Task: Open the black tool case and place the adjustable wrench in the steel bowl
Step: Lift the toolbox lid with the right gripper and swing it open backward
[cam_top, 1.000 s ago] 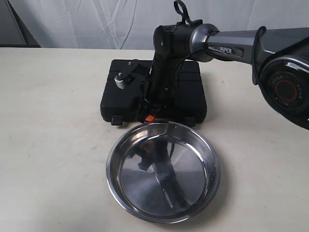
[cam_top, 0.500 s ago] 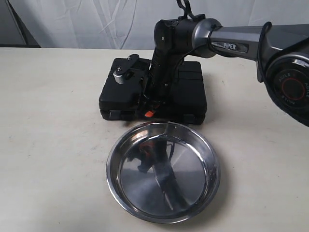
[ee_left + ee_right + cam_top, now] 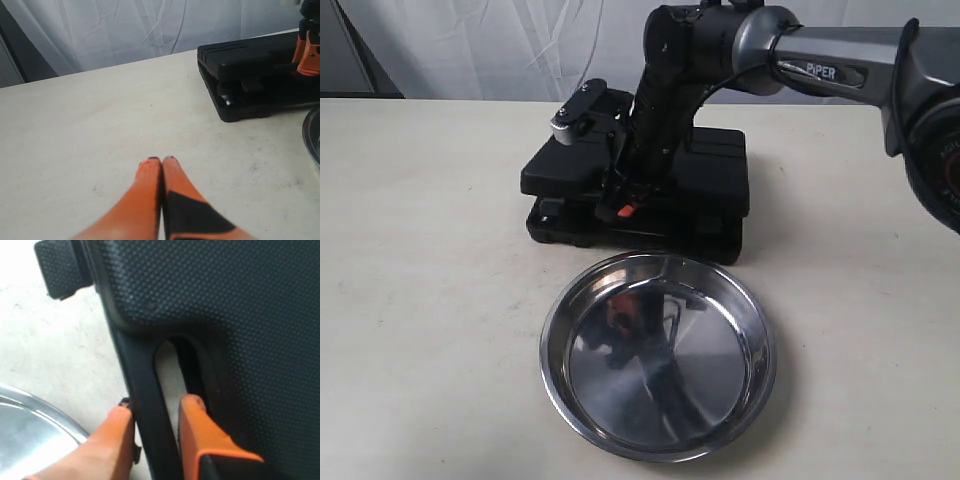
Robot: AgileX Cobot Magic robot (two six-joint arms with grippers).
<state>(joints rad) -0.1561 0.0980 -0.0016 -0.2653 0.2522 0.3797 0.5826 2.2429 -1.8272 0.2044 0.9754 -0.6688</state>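
Your right gripper (image 3: 623, 208) is down at the front edge of the case (image 3: 700, 235), on the handle (image 3: 145, 385). In the right wrist view its two orange fingers (image 3: 192, 412) straddle the handle bar, one through the slot and one on the outside, closed in on it. The outer finger touches the bar. I can't tell if the inner one is hard against it.

The lid (image 3: 715, 170) is raised at the front, with a dark gap between it and the base. It looks wider on the left side of the exterior view. A latch (image 3: 60, 267) sticks out from the case edge, near the gripper.

The case sits on the table (image 3: 100, 125) just behind the bowl (image 3: 710, 370). Its front edge is close to the rim and looks apart from it. The bowl is upright, and its bottom shows only reflections of the arm.

You can't see the wrench in any view; the gap is too dark to read.

Your left gripper (image 3: 161, 161) is over the table, well apart from the case. Its fingers are pressed together with nothing between them. Its camera shows the case from the side with the lid lifted, the right gripper's orange tips at the case front, and a sliver of bowl rim.
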